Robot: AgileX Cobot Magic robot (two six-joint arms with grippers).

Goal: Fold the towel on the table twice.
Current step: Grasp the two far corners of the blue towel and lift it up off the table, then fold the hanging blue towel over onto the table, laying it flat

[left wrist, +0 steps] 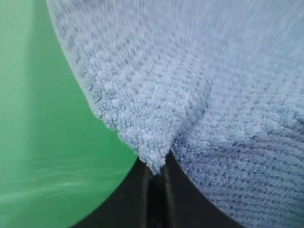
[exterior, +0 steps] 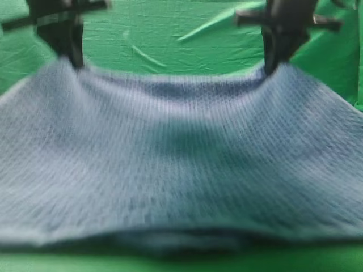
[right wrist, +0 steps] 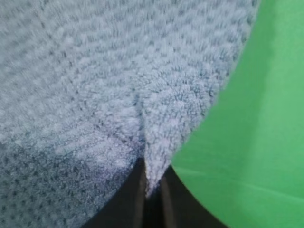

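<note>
The blue-grey waffle-knit towel (exterior: 181, 170) fills most of the exterior high view, raised at its two far corners and sagging between them. My left gripper (exterior: 72, 61) is shut on the towel's far left corner. My right gripper (exterior: 273, 67) is shut on its far right corner. In the left wrist view the towel (left wrist: 190, 85) is pinched between the dark fingers (left wrist: 137, 199). In the right wrist view the towel (right wrist: 95, 95) is pinched the same way between the fingers (right wrist: 135, 199). The towel's near edge is in the air above the green table (exterior: 181, 263).
A wrinkled green backdrop cloth (exterior: 170, 39) hangs behind the arms. Green surface shows beside the towel in the left wrist view (left wrist: 38, 142) and in the right wrist view (right wrist: 256, 142).
</note>
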